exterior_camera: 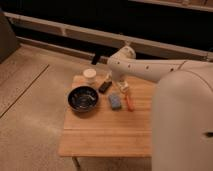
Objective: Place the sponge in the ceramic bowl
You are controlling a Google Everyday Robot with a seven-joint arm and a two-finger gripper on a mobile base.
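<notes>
The sponge (pixel 115 101), a small blue-grey block, lies on the wooden table (pixel 107 130) just right of the ceramic bowl (pixel 83 98). The bowl is round, dark and glossy, and sits at the table's left side with nothing in it. My white arm reaches in from the right, and the gripper (pixel 122 86) hangs at its end above and slightly behind the sponge, over the far part of the table. The arm's bulk fills the right side of the view.
A small white cup (pixel 89 75) stands at the table's far left corner. A small black rectangular object (pixel 104 86) lies beside it. A thin orange stick (pixel 129 102) lies right of the sponge. Concrete floor surrounds the table; a dark wall runs behind.
</notes>
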